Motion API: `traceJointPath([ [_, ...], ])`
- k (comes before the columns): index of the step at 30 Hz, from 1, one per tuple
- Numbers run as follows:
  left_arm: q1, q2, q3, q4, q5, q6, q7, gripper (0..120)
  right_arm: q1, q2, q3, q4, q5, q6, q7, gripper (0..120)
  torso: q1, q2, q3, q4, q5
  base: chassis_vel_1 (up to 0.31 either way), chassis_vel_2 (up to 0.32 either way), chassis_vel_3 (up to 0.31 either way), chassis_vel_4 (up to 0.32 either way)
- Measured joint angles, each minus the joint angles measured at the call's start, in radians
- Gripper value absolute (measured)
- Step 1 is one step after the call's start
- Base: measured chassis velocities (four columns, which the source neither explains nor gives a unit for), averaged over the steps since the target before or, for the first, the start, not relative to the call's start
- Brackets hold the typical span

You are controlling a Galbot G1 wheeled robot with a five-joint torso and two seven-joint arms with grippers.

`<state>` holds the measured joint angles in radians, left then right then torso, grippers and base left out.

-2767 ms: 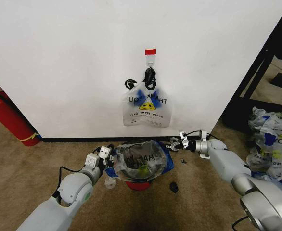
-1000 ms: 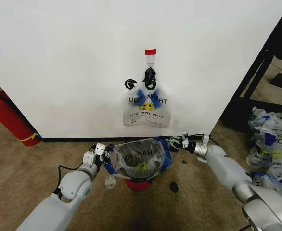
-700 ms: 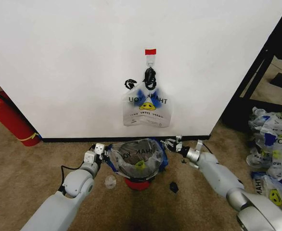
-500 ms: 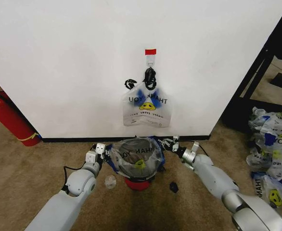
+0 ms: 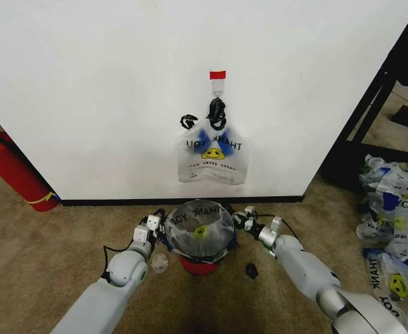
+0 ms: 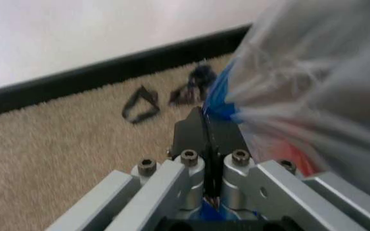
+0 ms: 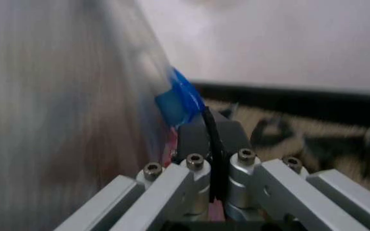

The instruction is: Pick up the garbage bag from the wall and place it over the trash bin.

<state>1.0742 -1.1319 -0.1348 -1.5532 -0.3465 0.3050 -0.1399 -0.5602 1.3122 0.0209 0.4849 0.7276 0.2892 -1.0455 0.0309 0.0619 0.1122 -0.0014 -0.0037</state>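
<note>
The garbage bag [image 5: 200,226], thin, translucent and printed, is drawn over the round trash bin, whose red base [image 5: 199,266] shows below it. My left gripper [image 5: 159,227] is shut on the bag's blue edge at the bin's left side. My right gripper [image 5: 239,218] is shut on the blue edge at the right side. In the left wrist view the shut gripper [image 6: 204,130] pinches blue plastic [image 6: 218,98] beside the bag [image 6: 313,82]. In the right wrist view the gripper [image 7: 209,127] pinches a blue handle [image 7: 179,101]. Behind stands the white wall [image 5: 85,90].
Another printed bag [image 5: 211,156] hangs from the red-taped hook [image 5: 218,75] on the wall. A red fire extinguisher [image 5: 12,170] leans at the left. Several more bags [image 5: 392,202] are piled at the right by a black frame [image 5: 371,104]. Black scraps [image 5: 251,270] lie on the carpet.
Both grippers have moved inward to the bin's sides, drawing the bag's wide mouth in and down around the rim. The bag now looks narrower and rounder.
</note>
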Motion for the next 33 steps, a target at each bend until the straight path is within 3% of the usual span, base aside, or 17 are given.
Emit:
traceJointPath([
  [8, 0.056, -0.015, -0.013, -0.014, 0.016, -0.067, 0.002, 0, -0.033, -0.025, 0.002, 0.020, 0.007, 0.019, -0.018, 0, 0.000, 0.000, 0.000, 0.0000, -0.0001, 0.000, 0.000, 0.000, 0.000],
  [13, 0.138, 0.012, -0.044, -0.126, 0.024, -0.101, 0.002, 20, -0.063, -0.079, 0.004, 0.097, 0.061, 0.044, -0.061, 20, 0.000, 0.000, 0.000, 0.0001, 0.0000, 0.000, 0.000, 0.000, 0.000],
  [19, 0.186, 0.052, -0.072, -0.159, 0.149, -0.125, -0.019, 39, -0.111, -0.159, 0.013, 0.186, 0.026, 0.046, -0.091, 40, 0.000, 0.000, 0.000, -0.0002, 0.0001, 0.000, 0.000, 0.000, 0.000],
  [23, 0.207, 0.094, -0.077, -0.182, 0.188, -0.098, -0.071, 53, -0.162, -0.231, 0.035, 0.270, 0.012, 0.045, -0.115, 53, 0.000, 0.000, 0.000, 0.0007, 0.0002, 0.000, 0.000, 0.000, 0.000],
  [25, 0.217, 0.119, -0.078, -0.194, 0.193, -0.090, -0.091, 61, -0.205, -0.289, 0.050, 0.323, 0.005, 0.044, -0.125, 62, 0.000, 0.000, 0.000, -0.0010, 0.0000, 0.000, 0.000, 0.000, 0.000],
  [27, 0.229, 0.125, -0.077, -0.200, 0.198, -0.096, -0.099, 69, -0.225, -0.321, 0.061, 0.343, 0.007, 0.055, -0.124, 70, 0.000, 0.000, 0.000, -0.0010, -0.0003, 0.000, 0.000, 0.000, 0.000],
  [30, 0.238, 0.117, -0.077, -0.203, 0.202, -0.103, -0.100, 77, -0.240, -0.331, 0.064, 0.357, 0.040, 0.071, -0.103, 79, 0.000, 0.000, 0.000, -0.0005, -0.0002, 0.000, 0.000, 0.000, 0.000],
  [33, 0.253, 0.086, -0.071, -0.207, 0.213, -0.106, -0.100, 91, -0.266, -0.312, 0.053, 0.388, 0.111, 0.108, -0.047, 92, 0.000, 0.000, 0.000, 0.0003, -0.0002, 0.000, 0.000, 0.000, 0.000],
])
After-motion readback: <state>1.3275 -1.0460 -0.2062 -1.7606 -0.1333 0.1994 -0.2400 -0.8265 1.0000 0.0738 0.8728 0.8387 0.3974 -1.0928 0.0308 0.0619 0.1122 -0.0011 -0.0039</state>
